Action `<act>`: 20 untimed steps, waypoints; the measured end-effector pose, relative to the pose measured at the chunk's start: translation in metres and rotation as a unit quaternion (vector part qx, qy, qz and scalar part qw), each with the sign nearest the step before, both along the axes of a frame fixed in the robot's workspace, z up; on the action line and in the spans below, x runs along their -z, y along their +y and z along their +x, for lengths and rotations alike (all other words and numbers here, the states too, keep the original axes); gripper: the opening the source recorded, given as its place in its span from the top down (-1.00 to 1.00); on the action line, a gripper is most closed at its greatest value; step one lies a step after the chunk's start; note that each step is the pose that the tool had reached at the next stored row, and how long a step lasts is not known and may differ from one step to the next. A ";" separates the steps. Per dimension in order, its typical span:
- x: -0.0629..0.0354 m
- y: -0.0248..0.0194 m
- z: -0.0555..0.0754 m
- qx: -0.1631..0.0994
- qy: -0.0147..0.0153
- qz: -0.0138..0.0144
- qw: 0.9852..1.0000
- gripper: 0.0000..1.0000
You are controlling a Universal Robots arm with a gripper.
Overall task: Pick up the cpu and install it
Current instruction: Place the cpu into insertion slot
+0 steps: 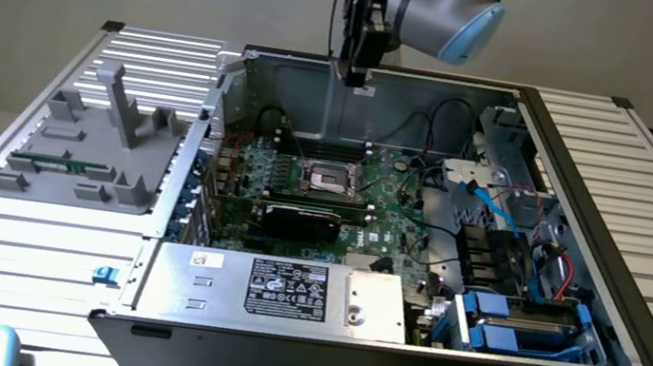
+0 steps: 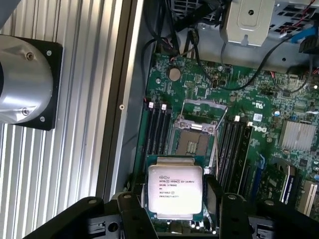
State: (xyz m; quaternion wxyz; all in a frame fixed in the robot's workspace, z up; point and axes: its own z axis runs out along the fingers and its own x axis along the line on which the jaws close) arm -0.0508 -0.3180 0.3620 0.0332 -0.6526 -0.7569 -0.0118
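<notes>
The cpu [image 2: 174, 189], a silver-topped square chip with printed text, sits between the black fingers [image 2: 130, 215] of my gripper [image 2: 175, 201], which is shut on it. In the exterior view my gripper [image 1: 355, 72] hangs high over the rear wall of the open computer case [image 1: 616, 310]. Below it on the green motherboard [image 1: 393, 216] lies the open socket [image 1: 330, 177], its metal frame lifted. In the wrist view the socket [image 2: 193, 142] shows just beyond the held cpu, well beneath it.
Black memory slots [image 2: 155, 132] flank the socket on both sides. Cables [image 2: 239, 82] and a drive cage [image 1: 509, 324] crowd the case at the exterior view's right. The power supply [image 1: 273, 289] fills the front. A grey parts fixture [image 1: 88, 154] stands on the ribbed table at the left.
</notes>
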 end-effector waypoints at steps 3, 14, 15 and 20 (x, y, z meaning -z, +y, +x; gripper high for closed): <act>0.0032 -0.0008 0.000 0.002 0.000 -0.001 1.000 -0.11; 0.0132 -0.0016 0.000 0.058 0.000 -0.005 0.998 -0.11; 0.0140 -0.0017 0.000 0.060 0.000 -0.007 0.998 -0.11; 0.0185 -0.0023 0.000 0.070 -0.001 -0.016 0.997 -0.11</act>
